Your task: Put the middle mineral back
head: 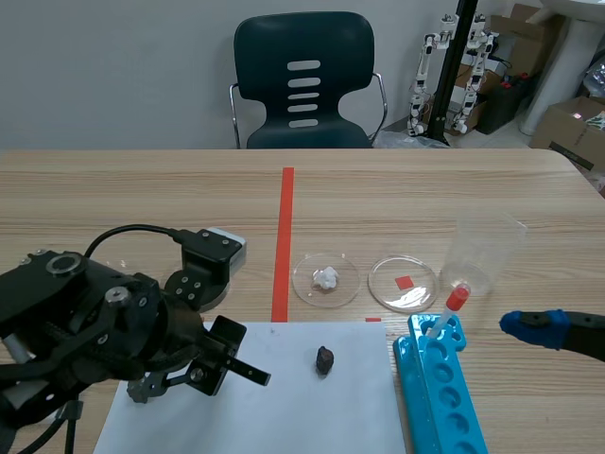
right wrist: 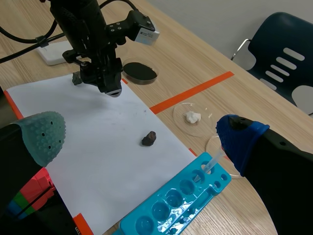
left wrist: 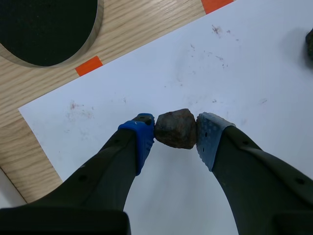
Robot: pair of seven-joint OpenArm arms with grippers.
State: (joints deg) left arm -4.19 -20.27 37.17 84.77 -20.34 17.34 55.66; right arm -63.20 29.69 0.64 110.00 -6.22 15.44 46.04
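A brown rough mineral [left wrist: 176,129] is pinched between the blue pads of my left gripper [left wrist: 176,131], just above the white paper sheet [left wrist: 244,68]. That arm stands over the sheet's left part [head: 161,350], its fingers hidden in the scene view. A small dark mineral [head: 324,359] lies on the sheet's right part. A white mineral [head: 326,278] rests in a clear petri dish [head: 304,287]. My right gripper [right wrist: 141,128] is open and holds nothing, at the table's right side [head: 534,328].
A second petri dish [head: 404,283] is empty beside a clear plastic cup [head: 484,248]. A blue tube rack [head: 442,402] with a red-capped pipette [head: 451,307] lies right of the sheet. A black round disc [left wrist: 44,24] sits past the sheet's left corner. A chair [head: 302,85] stands beyond the table.
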